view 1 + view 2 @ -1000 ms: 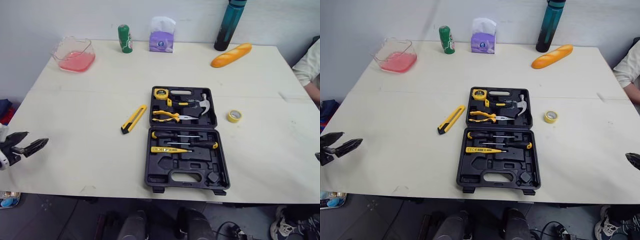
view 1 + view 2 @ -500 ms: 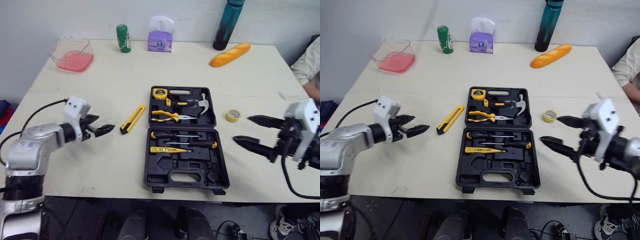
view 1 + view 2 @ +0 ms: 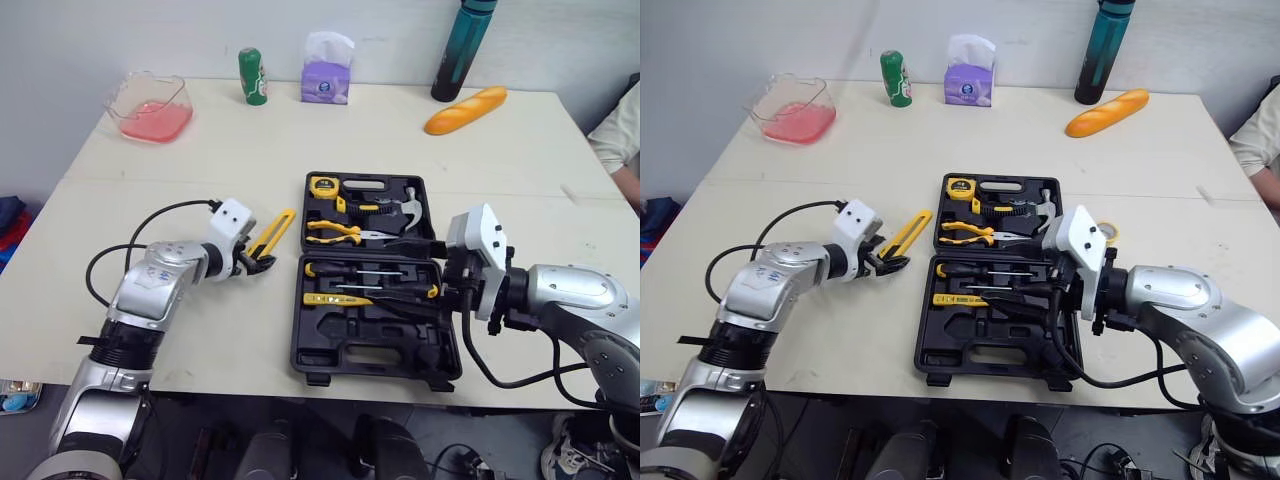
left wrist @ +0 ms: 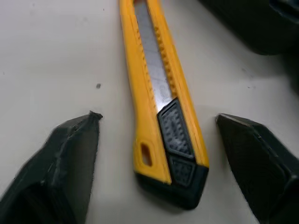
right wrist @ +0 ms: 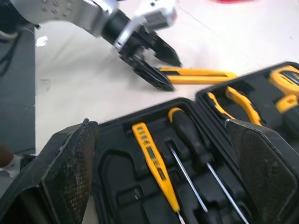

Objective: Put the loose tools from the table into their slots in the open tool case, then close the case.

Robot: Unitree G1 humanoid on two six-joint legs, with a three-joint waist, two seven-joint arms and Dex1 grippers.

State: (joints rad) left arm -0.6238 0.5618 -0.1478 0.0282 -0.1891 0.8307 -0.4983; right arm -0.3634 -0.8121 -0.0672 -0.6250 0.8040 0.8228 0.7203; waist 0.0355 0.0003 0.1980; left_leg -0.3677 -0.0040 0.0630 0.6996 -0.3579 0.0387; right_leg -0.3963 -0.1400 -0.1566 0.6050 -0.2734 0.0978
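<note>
Both arms have swung in toward the middle of the table since a half second ago. The left gripper (image 4: 158, 119) is down at the yellow utility knife (image 4: 161, 93), its two black fingers (image 4: 70, 154) spread wide to either side of the knife's black butt end, neither one touching it. The knife lies flat on the table (image 3: 200, 160), slanted, just to the left of the open tool case (image 3: 297, 335). The right gripper (image 5: 158, 122) is also opened wide and holds nothing. It hovers over the near half of the case, above the screwdrivers (image 5: 189, 135) and the yellow test pen (image 5: 154, 163) sitting in their slots. The far half of the case holds the pliers (image 3: 330, 232), the hammer (image 3: 405, 208) and the tape measure (image 3: 322, 185). A yellow tape roll (image 3: 1107, 230) peeks out from just behind the right wrist, on the table to the right of the case. Along the far edge stand a pink container (image 3: 152, 108), a green can (image 3: 252, 76), a tissue pack (image 3: 326, 72), a dark bottle (image 3: 460, 50) and a loaf of bread (image 3: 465, 110).
</note>
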